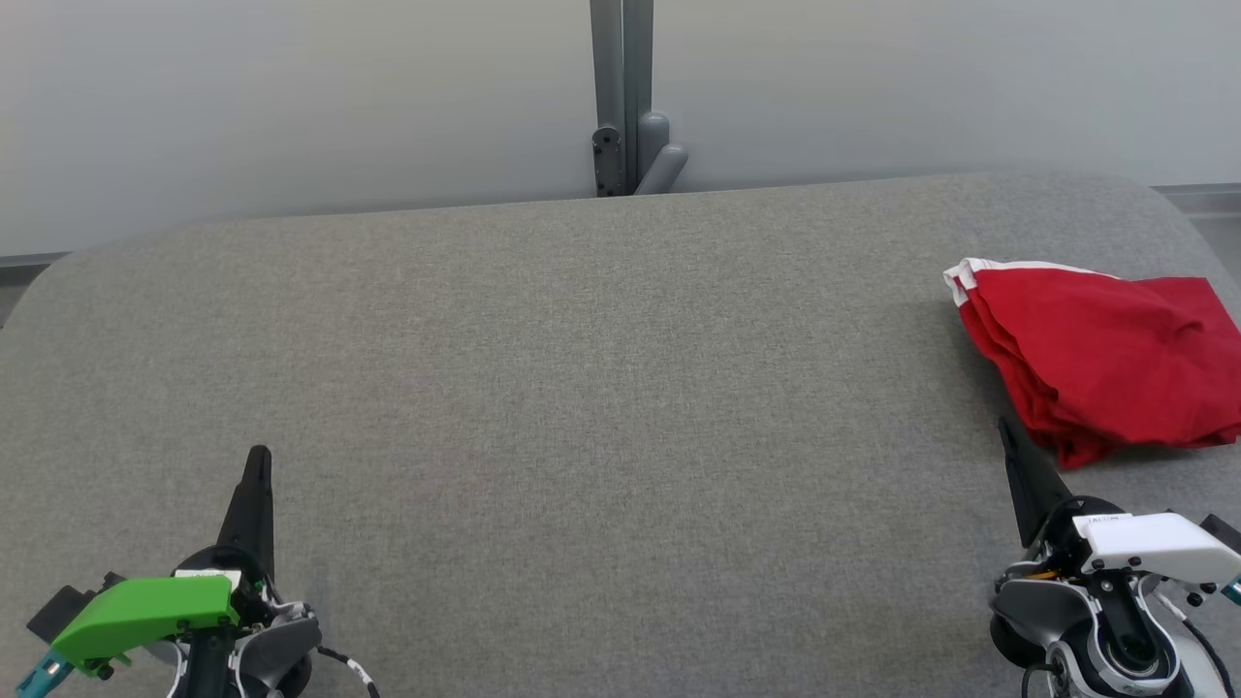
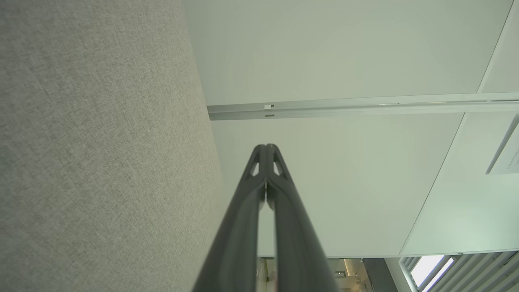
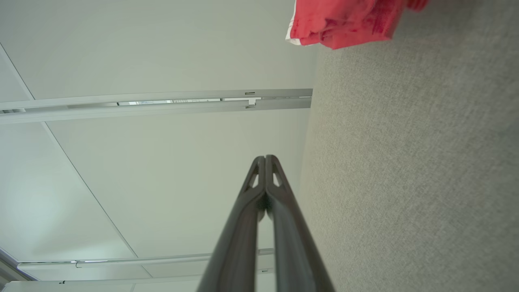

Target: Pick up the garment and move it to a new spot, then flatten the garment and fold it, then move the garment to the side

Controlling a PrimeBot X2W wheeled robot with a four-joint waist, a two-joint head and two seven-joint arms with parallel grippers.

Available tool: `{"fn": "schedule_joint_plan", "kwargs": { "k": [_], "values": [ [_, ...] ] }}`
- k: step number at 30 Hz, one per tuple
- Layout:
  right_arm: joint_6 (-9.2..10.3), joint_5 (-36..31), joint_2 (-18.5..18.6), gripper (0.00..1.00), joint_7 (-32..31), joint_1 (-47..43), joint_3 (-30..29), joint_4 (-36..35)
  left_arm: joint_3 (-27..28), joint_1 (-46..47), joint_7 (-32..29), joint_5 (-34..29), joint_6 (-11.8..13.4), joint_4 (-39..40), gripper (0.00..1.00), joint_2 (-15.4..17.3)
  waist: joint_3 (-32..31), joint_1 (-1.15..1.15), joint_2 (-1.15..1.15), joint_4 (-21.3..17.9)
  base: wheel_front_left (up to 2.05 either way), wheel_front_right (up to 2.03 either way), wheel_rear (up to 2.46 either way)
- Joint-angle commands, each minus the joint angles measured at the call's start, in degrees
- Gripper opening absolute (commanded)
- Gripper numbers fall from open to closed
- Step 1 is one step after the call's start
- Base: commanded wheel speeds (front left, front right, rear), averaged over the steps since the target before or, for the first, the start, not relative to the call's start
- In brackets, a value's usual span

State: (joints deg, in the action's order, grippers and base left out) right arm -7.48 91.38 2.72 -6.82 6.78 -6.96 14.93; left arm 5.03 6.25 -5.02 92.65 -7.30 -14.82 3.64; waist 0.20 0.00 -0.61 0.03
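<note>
Left gripper (image 1: 258,456) and right gripper (image 1: 1004,427), clenched and empty, over the grey table (image 1: 601,388); red garment (image 1: 1105,364) lies folded, white-trimmed, near the right.

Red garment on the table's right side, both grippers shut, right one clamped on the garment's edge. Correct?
Not the last part. In the right wrist view the right gripper is shut on nothing: its fingers meet with no cloth between them, and the red garment lies apart, further along the table. The rest holds: garment on the right side, left gripper shut too.
</note>
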Motion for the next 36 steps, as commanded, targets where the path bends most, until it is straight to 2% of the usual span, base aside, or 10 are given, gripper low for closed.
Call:
{"fn": "schedule_joint_plan", "kwargs": {
  "k": [1,36],
  "values": [
    [-0.02,1.0,0.3,0.0,-0.4,0.7,0.0,0.1,0.2,1.0,-0.4,0.7,-0.4,0.3,0.0,0.2,0.0,0.0,0.61,0.0,0.0,0.0,0.0],
    [-0.02,1.0,0.3,0.0,-0.4,0.6,0.0,0.1,0.7,1.0,-0.7,0.2,-0.4,0.3,0.0,-0.1,0.0,0.0,0.61,0.0,0.0,0.0,0.0]
  ]
}}
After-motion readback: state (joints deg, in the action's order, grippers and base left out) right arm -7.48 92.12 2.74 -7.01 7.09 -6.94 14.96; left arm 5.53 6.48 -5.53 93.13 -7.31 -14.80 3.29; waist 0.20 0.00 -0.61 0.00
